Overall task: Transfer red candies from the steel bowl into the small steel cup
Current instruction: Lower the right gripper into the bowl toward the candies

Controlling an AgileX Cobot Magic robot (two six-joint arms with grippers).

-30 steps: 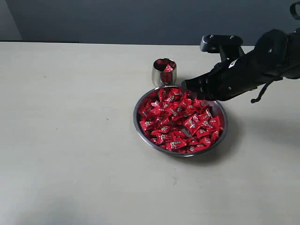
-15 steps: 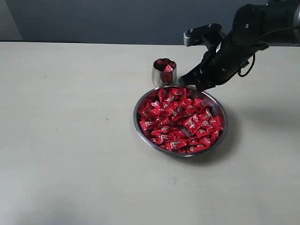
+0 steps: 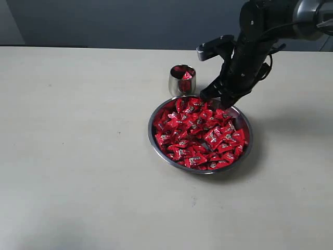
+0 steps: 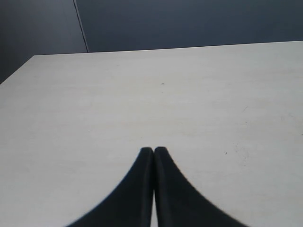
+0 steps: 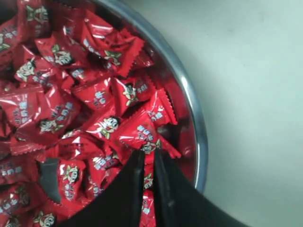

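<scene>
Candies in shiny red wrappers with small white and dark print, the red candies (image 3: 200,133), lie heaped in the steel bowl (image 3: 151,130), a wide, shallow dish with a thin bright rim. The small steel cup (image 3: 179,83) stands upright just beyond the bowl's far-left rim, close to it, with at least one red candy showing inside.

The right gripper (image 3: 209,96) hangs over the bowl's far rim, beside the cup. In the right wrist view its fingers are drawn together to a thin slit above the candies just inside the rim (image 5: 147,153), with nothing seen pinched between them. The left gripper (image 4: 153,150) is closed too, tips touching, over bare table (image 3: 78,156).

Open tabletop lies all round the bowl, widest to its left and front.

One bowl, one cup, two grippers; the candies are too many to count.
</scene>
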